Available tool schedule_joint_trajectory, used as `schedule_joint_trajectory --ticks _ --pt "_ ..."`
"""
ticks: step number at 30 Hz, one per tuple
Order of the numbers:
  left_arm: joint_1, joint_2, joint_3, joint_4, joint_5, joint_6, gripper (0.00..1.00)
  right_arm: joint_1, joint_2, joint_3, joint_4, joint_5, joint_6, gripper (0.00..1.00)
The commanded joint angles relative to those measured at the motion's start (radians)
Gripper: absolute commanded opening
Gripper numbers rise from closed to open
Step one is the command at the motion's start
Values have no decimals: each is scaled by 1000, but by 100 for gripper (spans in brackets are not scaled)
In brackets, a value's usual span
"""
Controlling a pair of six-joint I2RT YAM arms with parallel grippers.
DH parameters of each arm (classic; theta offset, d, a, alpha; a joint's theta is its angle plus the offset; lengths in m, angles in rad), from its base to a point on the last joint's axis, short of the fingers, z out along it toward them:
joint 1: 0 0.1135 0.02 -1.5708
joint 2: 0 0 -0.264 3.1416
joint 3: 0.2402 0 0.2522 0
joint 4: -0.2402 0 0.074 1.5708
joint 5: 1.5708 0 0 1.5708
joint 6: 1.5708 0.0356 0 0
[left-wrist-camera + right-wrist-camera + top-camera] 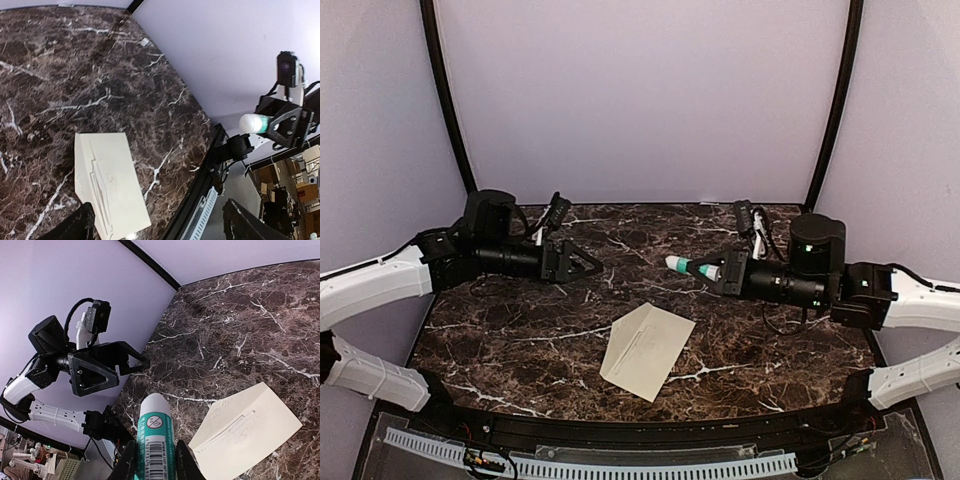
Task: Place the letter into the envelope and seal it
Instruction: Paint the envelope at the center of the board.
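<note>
The cream-beige envelope (647,350) lies flat and skewed on the dark marble table (520,340), near the front middle; it also shows as the envelope (107,180) and envelope (247,432) in the wrist views, with faint raised lines on its face. The letter is not in view. My left gripper (592,264) hovers open and empty above the table's left half, up and left of the envelope, its dark fingers (70,227) wide apart. My right gripper (708,270) is shut on a teal-and-white glue stick (156,435), white cap pointing left toward the left gripper, above the envelope's far side.
The table's front has a black rim (650,425) and a white slotted strip (590,467). Purple walls and two black curved poles (445,100) close in the back and sides. The two arms face each other across the table's middle.
</note>
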Motion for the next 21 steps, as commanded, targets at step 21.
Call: schedule_joint_trajectory --ticks 21 --pt "14 532 63 19 57 138 63 35 17 -108 4 143 41 3"
